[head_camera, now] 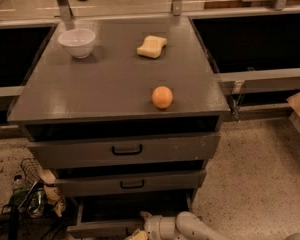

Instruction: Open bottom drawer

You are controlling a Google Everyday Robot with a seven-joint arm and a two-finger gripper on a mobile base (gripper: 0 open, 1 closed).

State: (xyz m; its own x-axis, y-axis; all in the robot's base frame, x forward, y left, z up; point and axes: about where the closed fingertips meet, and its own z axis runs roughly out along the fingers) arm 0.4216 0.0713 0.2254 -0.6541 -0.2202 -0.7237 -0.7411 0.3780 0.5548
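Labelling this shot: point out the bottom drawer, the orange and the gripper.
bottom drawer (100,227): camera view, front panel.
orange (162,97): camera view, its middle.
gripper (140,227): camera view, its tip, at the drawer front.

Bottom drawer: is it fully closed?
No, the bottom drawer juts out past the middle drawer, interior exposed, tool at its front.

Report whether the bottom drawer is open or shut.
Open: the bottom drawer juts past the drawers above, dark inside showing. The gripper sits at its front edge.
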